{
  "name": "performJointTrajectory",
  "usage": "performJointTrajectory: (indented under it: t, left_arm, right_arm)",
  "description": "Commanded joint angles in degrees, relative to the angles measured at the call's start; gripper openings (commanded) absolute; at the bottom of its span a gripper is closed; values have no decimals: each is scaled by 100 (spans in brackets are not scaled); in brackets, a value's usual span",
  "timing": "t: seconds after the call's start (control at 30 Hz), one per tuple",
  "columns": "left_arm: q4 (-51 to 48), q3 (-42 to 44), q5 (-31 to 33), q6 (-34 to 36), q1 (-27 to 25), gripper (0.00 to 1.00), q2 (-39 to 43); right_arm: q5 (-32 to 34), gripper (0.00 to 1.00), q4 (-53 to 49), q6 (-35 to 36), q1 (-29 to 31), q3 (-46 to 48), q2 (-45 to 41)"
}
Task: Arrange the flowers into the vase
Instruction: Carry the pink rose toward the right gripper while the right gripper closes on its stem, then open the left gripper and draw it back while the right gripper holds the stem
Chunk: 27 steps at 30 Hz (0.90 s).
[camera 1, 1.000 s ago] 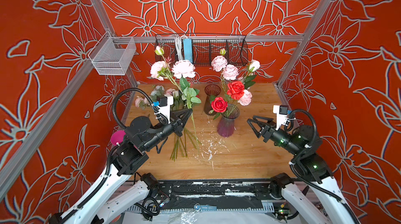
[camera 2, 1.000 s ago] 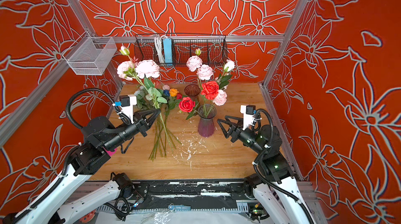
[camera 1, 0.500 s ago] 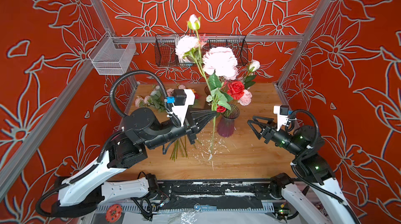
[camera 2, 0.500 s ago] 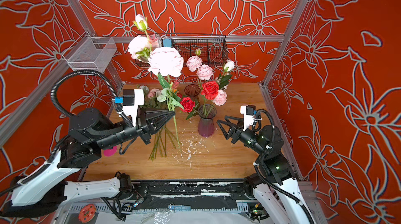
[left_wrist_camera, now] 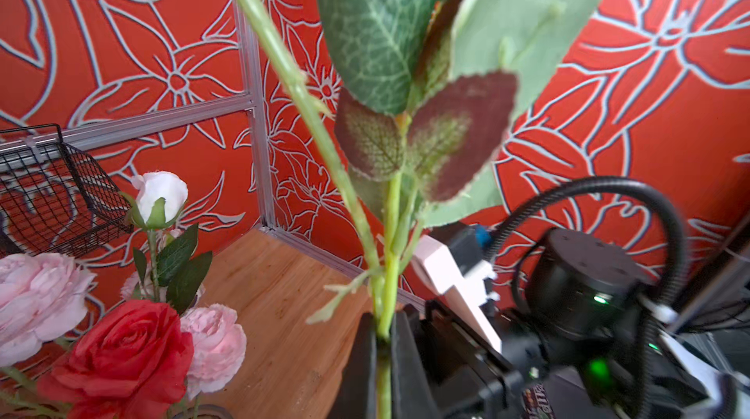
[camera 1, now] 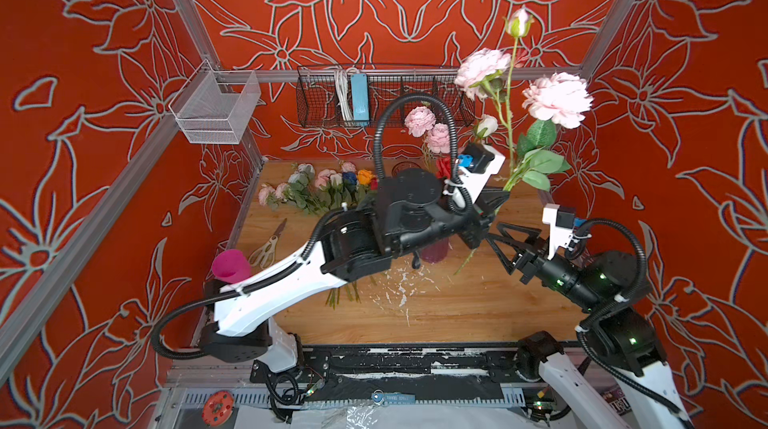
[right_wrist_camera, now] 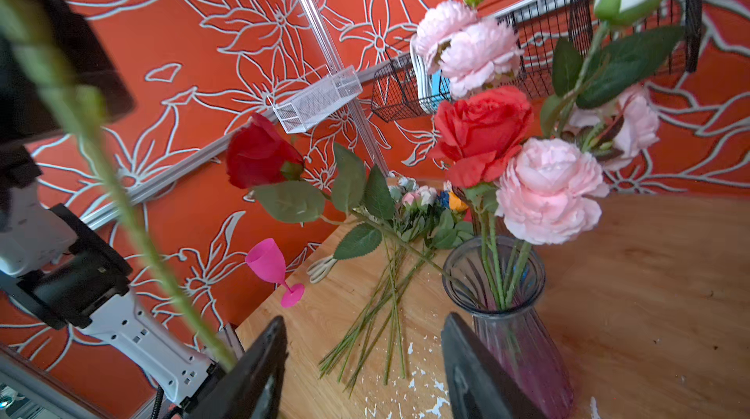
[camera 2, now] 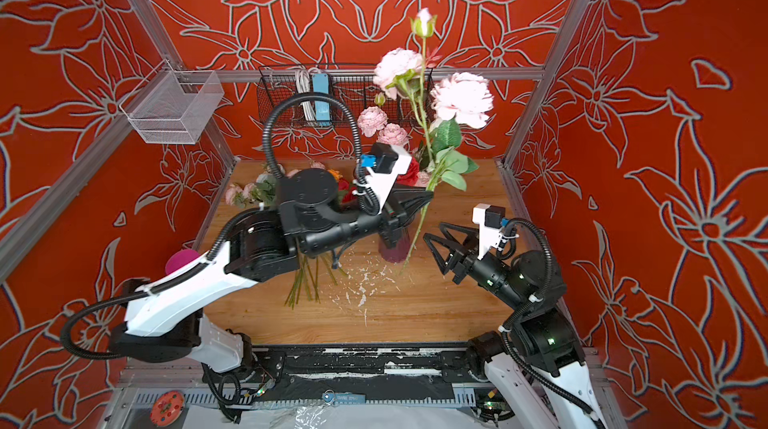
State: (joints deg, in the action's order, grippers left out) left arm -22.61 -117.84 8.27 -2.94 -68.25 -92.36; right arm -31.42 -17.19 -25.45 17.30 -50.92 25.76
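Note:
My left gripper (camera 1: 500, 198) (camera 2: 428, 198) (left_wrist_camera: 383, 340) reaches across the middle, raised above the table, and is shut on the green stem of a leafy sprig of flowers (camera 1: 557, 98) (camera 2: 461, 98) with pale pink blooms. The sprig stands high to the right of the vase (right_wrist_camera: 507, 307) (camera 2: 392, 250). This purple glass vase holds red and pink flowers (right_wrist_camera: 483, 129) and is mostly hidden behind the left arm in both top views. My right gripper (camera 1: 493, 231) (camera 2: 433, 230) (right_wrist_camera: 365, 319) is open and empty, just right of the vase. The held stem's lower end (camera 1: 469, 256) hangs close beside one of its fingers.
More flowers (camera 1: 328, 186) lie at the back left of the wooden table, stems (right_wrist_camera: 385, 315) pointing forward. Scissors (camera 1: 270, 246) and a pink goblet (camera 1: 230, 265) sit at the left edge. A black wire basket (camera 1: 382, 94) and a white mesh basket (camera 1: 216, 111) hang on the walls.
The left arm has swung the pink sprig rightward past the vase, up beside the right gripper. The right arm has hardly moved.

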Motion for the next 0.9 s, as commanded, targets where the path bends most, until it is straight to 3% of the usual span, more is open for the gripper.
performJointTrajectory:
  t: [0.0, 0.23, 0.3, 0.4, 0.53, 0.7, 0.87]
  left_arm:
    - [-251, -551, 233, 83, -13, 0, -297]
    - [-320, -664, 175, -74, 57, 0, -545]
    - [-330, -615, 166, -110, 75, 0, -518]
    - [-279, -473, 158, -153, 109, 0, -432]
    - [-271, -348, -1, -308, 277, 0, -380]
    - [-115, -91, -278, -503, 498, 0, -329]
    - [-78, -80, -391, -499, 615, 0, -367]
  right_arm:
    - [-17, 62, -117, 246, -16, -331, -48]
    - [5, 60, 151, 305, -16, -601, 212]
    - [309, 59, 184, 235, -16, -630, 362]
    - [551, 48, 405, 126, -16, -574, 524]
    - [369, 24, 799, -95, -16, -533, 778]
    - [250, 2, 985, -158, -16, -546, 878]
    - [255, 0, 943, -127, -16, -587, 971]
